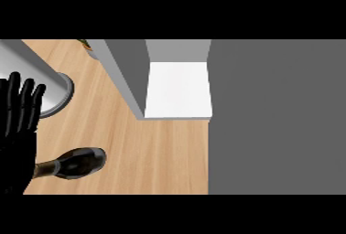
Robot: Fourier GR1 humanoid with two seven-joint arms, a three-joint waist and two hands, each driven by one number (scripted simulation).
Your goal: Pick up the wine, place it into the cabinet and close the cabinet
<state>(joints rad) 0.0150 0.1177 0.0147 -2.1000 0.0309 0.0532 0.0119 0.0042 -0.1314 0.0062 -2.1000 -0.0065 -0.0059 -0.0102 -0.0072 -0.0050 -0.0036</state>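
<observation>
Dark glass wine bottle [73,163] is seen standing on wooden counter [155,155], just right of black left hand [17,123]; fingers straight, nothing held. Bottle's neck partly hidden by hand.

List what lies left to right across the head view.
Left hand, open at the left edge → wine bottle on the counter → open cabinet's white shelf → grey cabinet door filling the right.
</observation>
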